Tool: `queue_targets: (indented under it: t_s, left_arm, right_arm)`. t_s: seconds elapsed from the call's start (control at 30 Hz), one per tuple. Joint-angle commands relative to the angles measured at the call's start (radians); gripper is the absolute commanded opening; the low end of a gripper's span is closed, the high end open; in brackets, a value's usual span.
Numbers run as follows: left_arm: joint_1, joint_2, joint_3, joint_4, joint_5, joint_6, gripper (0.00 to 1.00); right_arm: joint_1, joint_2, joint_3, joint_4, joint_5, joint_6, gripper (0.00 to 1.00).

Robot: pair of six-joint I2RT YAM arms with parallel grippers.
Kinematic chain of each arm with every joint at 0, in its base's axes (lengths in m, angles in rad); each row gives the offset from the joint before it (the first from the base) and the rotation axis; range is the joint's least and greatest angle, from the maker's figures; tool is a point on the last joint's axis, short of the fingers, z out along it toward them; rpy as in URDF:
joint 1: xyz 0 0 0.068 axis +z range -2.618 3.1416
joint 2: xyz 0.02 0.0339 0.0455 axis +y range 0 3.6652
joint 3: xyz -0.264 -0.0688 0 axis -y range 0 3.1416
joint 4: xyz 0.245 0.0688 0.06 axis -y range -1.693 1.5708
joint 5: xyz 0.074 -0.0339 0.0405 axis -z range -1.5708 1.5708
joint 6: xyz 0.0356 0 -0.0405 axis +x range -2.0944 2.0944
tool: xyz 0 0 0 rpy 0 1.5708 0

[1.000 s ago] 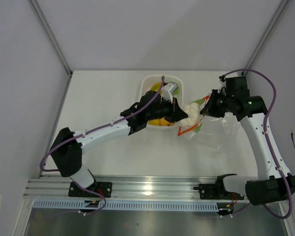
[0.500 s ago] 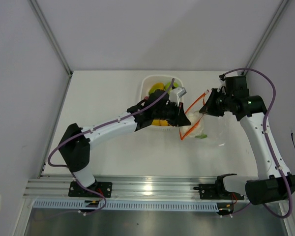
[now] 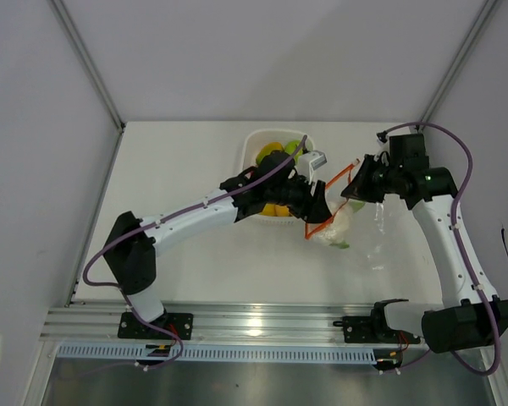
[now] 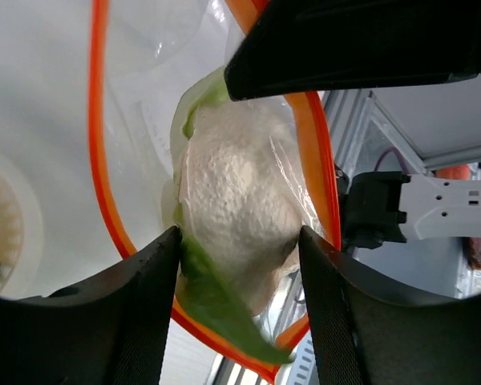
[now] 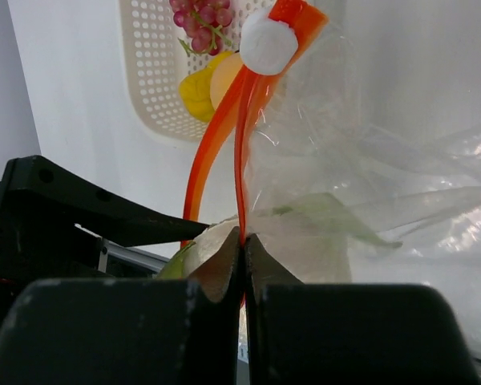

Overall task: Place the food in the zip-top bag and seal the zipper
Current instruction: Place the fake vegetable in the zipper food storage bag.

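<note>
REMOTE RIG, TOP AND WRIST VIEWS: My left gripper (image 4: 240,241) has just let go. A second ago its jaws were clamped on the white cauliflower (image 4: 236,200) at the mouth of the zip-top bag (image 3: 372,241); now they stand apart on either side of it. The cauliflower sits inside the orange-red loop of the zipper (image 4: 100,160), its green leaves trailing toward 6 o'clock in the left wrist view. Seen from above, it hangs in the bag above the table (image 3: 186,169) at about 4 o'clock from the white perforated basket (image 3: 252,144), with clear film wrinkled over part of it.

My right gripper (image 5: 242,241) has not moved from its job. Its jaws are pressed together on the zipper strip midway along the right edge of the mouth, holding that edge lifted so the opening stays wide.

I read this as one piece delivered and more to come. The red grape bunch (image 5: 200,16) and a yellow fruit (image 5: 196,92) are in the basket, at 11 o'clock in the right wrist view. The left arm must back out of the mouth without dragging the thin plastic, and sealing waits until the basket is emptied.
</note>
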Motion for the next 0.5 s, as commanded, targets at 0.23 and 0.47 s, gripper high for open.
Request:
queue_targets:
  t_s: [0.23,0.47]
  left_arm:
    - [0.031,-0.136,-0.007,0.014,-0.107,0.037,0.75]
    - [0.036,-0.189,-0.081,0.06,-0.17,0.024,0.74]
  right_arm:
    - [-0.004,-0.068,-0.022,0.005,-0.073,-0.045,0.0]
    - [-0.004,-0.077,-0.009,-0.006,-0.086,-0.045,0.0]
